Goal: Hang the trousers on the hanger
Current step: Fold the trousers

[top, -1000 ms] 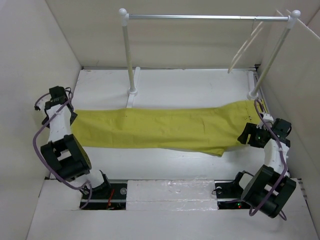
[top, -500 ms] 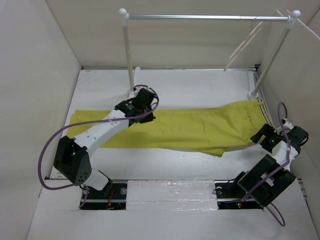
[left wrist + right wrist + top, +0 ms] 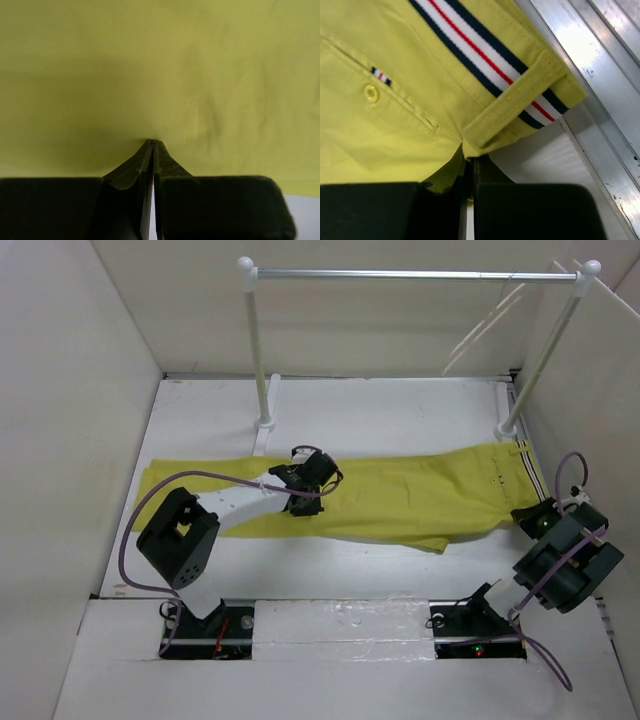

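The mustard-yellow trousers [image 3: 400, 495] lie flat across the table, legs to the left and striped waistband [image 3: 485, 55] at the right. My left gripper [image 3: 318, 482] rests on the middle of the legs. In the left wrist view the left gripper [image 3: 152, 142] is shut, its tips pinched into the yellow cloth [image 3: 150, 60] with a small pucker beside them. My right gripper [image 3: 528, 520] sits at the near waistband corner. Close up, the right gripper [image 3: 471, 160] is shut on the cloth edge below a belt loop. The cream hanger [image 3: 478, 328] hangs from the rail at the far right.
A silver rail [image 3: 415, 275] on two white posts [image 3: 258, 350] spans the back of the table. Beige walls close in on the left, right and back. A metal strip [image 3: 600, 65] runs along the table's right edge beside the waistband.
My left arm swung from the leg ends to the middle of the trousers and shut there. The right gripper moved to the right and closed on the waistband corner. The hanger has swung slightly.
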Available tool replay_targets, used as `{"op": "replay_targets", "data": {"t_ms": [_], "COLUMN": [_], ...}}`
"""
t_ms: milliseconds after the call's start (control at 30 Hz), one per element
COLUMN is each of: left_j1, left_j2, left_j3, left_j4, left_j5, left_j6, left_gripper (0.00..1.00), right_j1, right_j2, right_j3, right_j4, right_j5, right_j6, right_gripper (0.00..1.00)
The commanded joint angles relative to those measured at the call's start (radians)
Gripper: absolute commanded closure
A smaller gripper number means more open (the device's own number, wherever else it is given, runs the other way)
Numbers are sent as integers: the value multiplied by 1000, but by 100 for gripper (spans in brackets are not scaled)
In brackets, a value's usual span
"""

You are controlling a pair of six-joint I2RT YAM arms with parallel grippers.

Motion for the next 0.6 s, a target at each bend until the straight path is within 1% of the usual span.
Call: {"op": "replay_targets", "data": {"t_ms": [0, 33, 100, 133, 167, 200, 233, 267, 300, 367, 400, 433, 467, 567], "left_j1": [-8, -8, -17, -17, -17, -17, -17, -27, -46, -82, -92, -102, -111, -165], "left_j2": [-57, -68, -84, -79, -56, -41, -21, 17, 34, 94, 110, 129, 165, 232], "left_j3": [-55, -86, -104, -107, -109, -103, -100, -84, -75, -34, -34, -22, 0, 43], "left_j4": [18, 32, 79, 89, 109, 118, 130, 141, 155, 179, 187, 195, 211, 244], "left_j5": [-63, -68, -51, -43, -40, -34, -19, -14, -14, -13, -13, 1, 10, 36], "left_j6": [-14, -15, -23, -24, -24, -24, -23, -23, -29, -44, -50, -56, -61, -89], "left_gripper": [100, 100, 100, 100, 100, 100, 100, 100, 100, 100, 100, 100, 100, 100], "right_j1": [2, 17, 42, 90, 121, 155, 228, 265, 292, 367, 399, 428, 495, 594], "right_j2": [-128, -277, -436, -513, -624, -647, -660, -689, -702, -717, -726, -736, -748, -795], "right_j3": [-12, -9, 46, 83, 176, 239, 294, 336, 388, 458, 480, 503, 522, 586], "right_j4": [86, 5, -119, -186, -315, -406, -504, -603, -626, -742, -742, -800, -811, -805], "right_j5": [-72, -74, -51, -37, -10, 12, 38, 73, 69, 57, 64, 78, 98, 132], "right_j6": [4, 1, -20, -33, -77, -114, -135, -139, -169, -191, -200, -208, -208, -159], "right_gripper": [100, 100, 100, 100, 100, 100, 100, 100, 100, 100, 100, 100, 100, 100]}}
